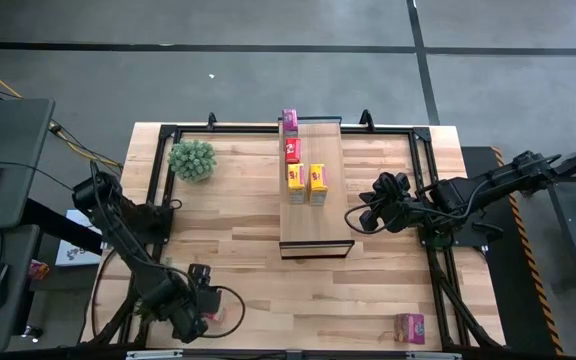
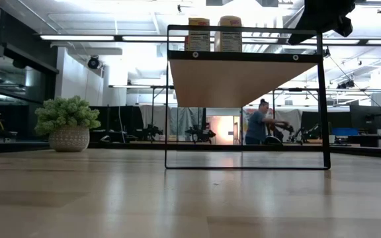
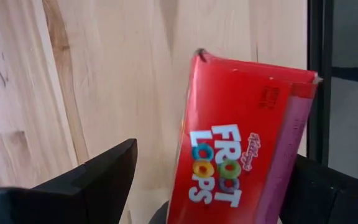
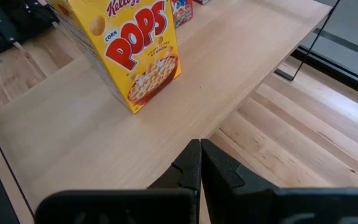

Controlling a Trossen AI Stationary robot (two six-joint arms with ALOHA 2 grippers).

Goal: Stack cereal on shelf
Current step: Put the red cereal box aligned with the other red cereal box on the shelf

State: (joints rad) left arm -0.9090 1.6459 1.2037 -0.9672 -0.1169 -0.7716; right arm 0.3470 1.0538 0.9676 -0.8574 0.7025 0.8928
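Observation:
A red Froot Loops box (image 3: 241,143) stands upright on the tabletop near the front left corner, between the open fingers of my left gripper (image 1: 206,303). The shelf (image 1: 313,215) stands at the table's middle. On it stand two yellow boxes (image 1: 307,183), a red box (image 1: 292,151) and a magenta box (image 1: 289,120). Another magenta box (image 1: 409,327) stands on the table at the front right. My right gripper (image 4: 201,165) is shut and empty, just off the shelf's right edge, near a yellow Pops box (image 4: 135,50). My left gripper stands open around the red box, one finger (image 3: 98,177) clearly apart from it. The other finger (image 3: 331,190) is right beside the box's pink side (image 3: 288,155); whether it touches, I cannot tell.
A green potted plant (image 1: 192,159) stands at the far left of the table. A black frame rail (image 3: 319,74) runs along the table's edge beside the red box. The shelf stands on thin black legs (image 2: 166,99). A person (image 2: 256,124) is far off in the room.

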